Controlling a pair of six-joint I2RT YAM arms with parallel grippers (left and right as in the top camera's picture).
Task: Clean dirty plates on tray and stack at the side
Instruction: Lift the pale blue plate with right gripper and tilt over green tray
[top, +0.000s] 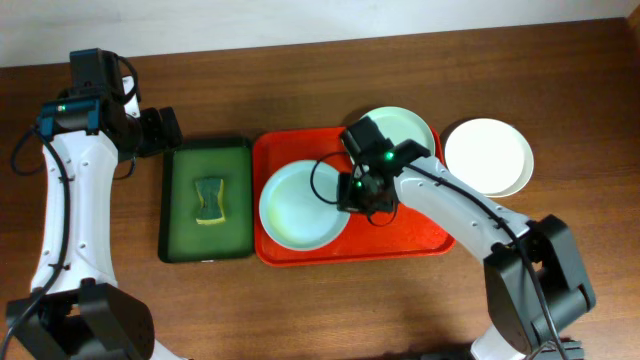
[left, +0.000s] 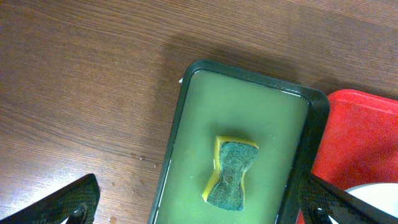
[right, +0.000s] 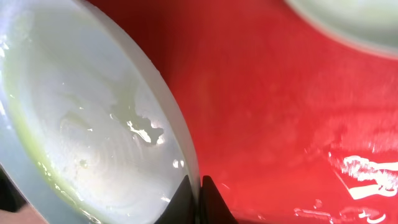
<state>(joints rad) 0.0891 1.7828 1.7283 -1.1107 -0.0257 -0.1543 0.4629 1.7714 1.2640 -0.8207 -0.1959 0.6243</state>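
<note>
Pale wet plate (top: 298, 208) in the red tray (top: 410, 238) at frame centre, right rim gripped by the right tool (top: 358, 192), 1 more pale plate (top: 405, 125) at tray's upper right corner, white plate (top: 490, 155) on the bench (top: 300, 90) beside, left tool (top: 160, 130) wide open at upper left near green tray (top: 166, 215).

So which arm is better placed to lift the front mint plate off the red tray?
Right, probably. The right gripper is shut on that plate at its rim, on the red tray. The left gripper hangs open just off the upper left corner of the green tray, apart from any plate.
</note>
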